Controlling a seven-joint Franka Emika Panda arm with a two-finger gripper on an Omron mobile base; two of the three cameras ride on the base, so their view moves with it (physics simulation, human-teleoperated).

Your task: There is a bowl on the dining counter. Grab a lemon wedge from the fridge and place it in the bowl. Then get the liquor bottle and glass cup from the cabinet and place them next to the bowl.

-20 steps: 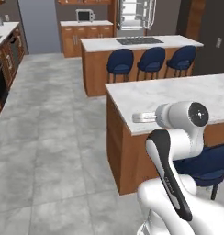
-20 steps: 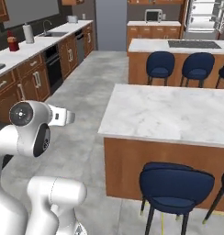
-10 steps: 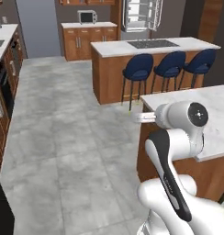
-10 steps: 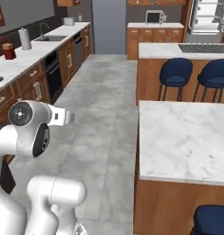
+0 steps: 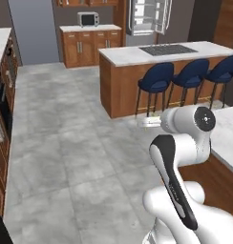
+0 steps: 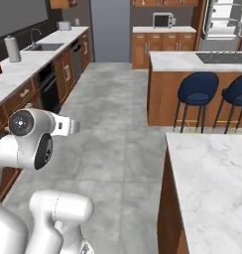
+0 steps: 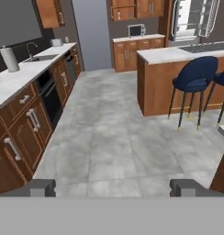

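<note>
The fridge (image 5: 146, 16) stands at the far back with its doors swung apart and white shelves showing; it also appears as the fridge (image 6: 221, 20) and the fridge (image 7: 193, 19). A corner of the dining counter (image 5: 229, 129) sits at my right, and its marble top (image 6: 212, 188) stretches along the lower right. My gripper (image 7: 114, 188) is open, with nothing between its fingertips (image 7: 38, 188), and points across the floor toward the back of the kitchen. The bowl, lemon wedge, liquor bottle and glass cup are out of view.
The cooktop island (image 5: 166, 51) with blue stools (image 5: 156, 83) lies between me and the fridge. A long wooden cabinet run with a sink (image 6: 43, 47) and paper towel roll (image 6: 12, 48) lines the left. A microwave (image 5: 88, 19) sits at the back. Grey floor (image 5: 66, 143) opens ahead.
The whole picture has shifted, so the camera has moved with the base: the dining counter has slid off to the right, and the island and fridge look nearer. The gripper stays open.
</note>
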